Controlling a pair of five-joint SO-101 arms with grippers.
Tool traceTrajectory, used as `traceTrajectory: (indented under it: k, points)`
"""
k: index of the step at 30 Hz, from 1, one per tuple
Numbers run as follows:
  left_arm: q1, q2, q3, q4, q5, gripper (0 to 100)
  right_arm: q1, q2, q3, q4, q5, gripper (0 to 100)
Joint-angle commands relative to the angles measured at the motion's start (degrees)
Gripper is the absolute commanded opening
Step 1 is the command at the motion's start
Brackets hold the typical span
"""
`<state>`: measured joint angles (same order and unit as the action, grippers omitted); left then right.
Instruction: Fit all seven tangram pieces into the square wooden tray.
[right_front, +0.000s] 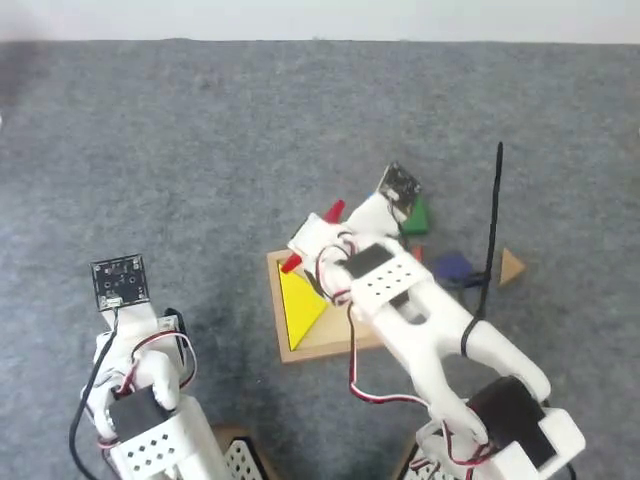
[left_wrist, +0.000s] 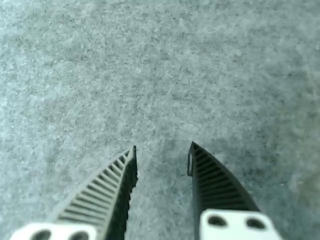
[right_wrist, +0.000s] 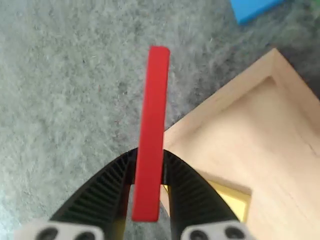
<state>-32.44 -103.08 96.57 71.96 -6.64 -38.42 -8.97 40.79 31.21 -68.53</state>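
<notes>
Your right claw (right_wrist: 149, 156) is clamped on the red piece (right_wrist: 156, 115), gripping it by its flat faces so the thin slab stands on edge and runs out well past the fingertips. In the high view a red end pokes out on either side of that arm's wrist. The claw hangs at the 11 o'clock corner of the square wooden tray (right_front: 322, 347) (I read the clock on the high view, with 12 at the far side of the table). In the right wrist view the red piece's free end is over the grey mat (right_front: 150, 130) just outside that corner's rim; you cannot tell whether it touches the mat. Inside the tray the yellow triangle (right_front: 300, 295) lies flat against the 9 o'clock wall, its point toward the middle, with bare wood along the 6 o'clock wall. The arm covers much of the tray's 3 o'clock half. Out on the mat, the green piece (right_front: 417, 216) sits at 1 o'clock from the tray, partly under the wrist's camera board. The blue piece (right_front: 452, 266) lies just off the 3 o'clock side, and the tan piece (right_front: 511, 266) is near it, farther out the same way. Your left claw (left_wrist: 162, 150) has its fingers spread with nothing between them, above bare mat at 8 o'clock, well apart from the tray.
</notes>
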Motion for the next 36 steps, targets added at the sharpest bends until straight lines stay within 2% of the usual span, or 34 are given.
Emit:
traceTrajectory:
  k: [1, 6, 21, 24, 30, 32, 36]
  points:
    - [-0.18, -1.05, -0.22, 0.26, 0.53, 17, 0.22, -0.22, 2.9, -8.57, -2.02, 0.8]
    - [-0.18, -1.05, -0.22, 0.26, 0.53, 17, 0.75, -0.22, 8.18, -14.2, -2.02, 0.8]
    - [-0.18, -1.05, -0.22, 0.26, 0.53, 17, 1.1, -0.84, 12.75, -14.37, -0.7, 2.1]
    - [-0.18, -1.05, -0.22, 0.26, 0.53, 17, 0.66, -0.92, 13.1, -14.02, 2.73, 12.9]
    - [-0.18, -1.05, -0.22, 0.26, 0.53, 17, -2.95, -0.92, 16.26, -14.02, 3.43, 47.1]
    - [-0.18, -1.05, -0.22, 0.26, 0.53, 17, -3.3, -0.92, 16.35, -13.93, 3.69, 51.4]
    - [-0.09, -1.05, -0.22, 0.26, 0.53, 17, -2.86, -3.65, 16.97, -13.85, 3.78, 51.9]
